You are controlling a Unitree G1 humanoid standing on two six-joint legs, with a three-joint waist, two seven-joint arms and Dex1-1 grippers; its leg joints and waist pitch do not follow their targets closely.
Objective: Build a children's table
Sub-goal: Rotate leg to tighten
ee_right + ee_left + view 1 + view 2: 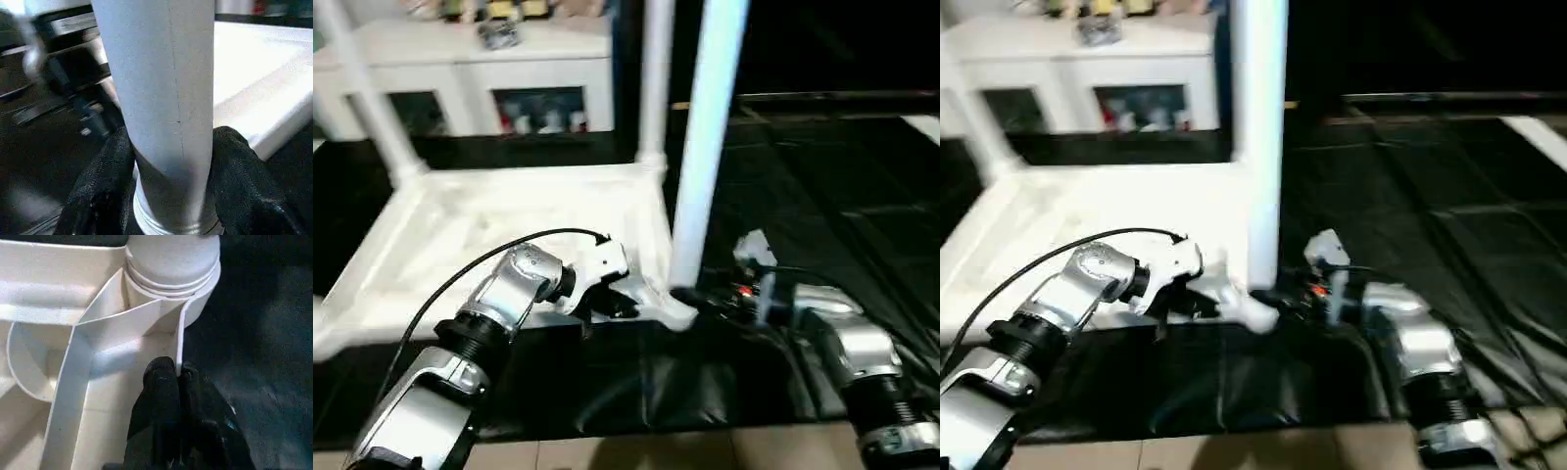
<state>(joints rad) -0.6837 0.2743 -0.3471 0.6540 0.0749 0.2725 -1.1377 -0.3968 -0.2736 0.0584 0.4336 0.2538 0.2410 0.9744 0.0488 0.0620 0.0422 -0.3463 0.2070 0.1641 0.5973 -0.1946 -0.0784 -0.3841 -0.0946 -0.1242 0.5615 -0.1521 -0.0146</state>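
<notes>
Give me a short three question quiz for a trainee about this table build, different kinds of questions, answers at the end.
1. True or false: the right gripper is shut on a table leg.
2. What is the left gripper pinching? A) a leg B) the table top's thin side wall C) a cable
3. How many legs stand upright in the table top, counting the held one?

Key: 1. True. 2. B, the wall by the corner socket. 3. Three.
</notes>
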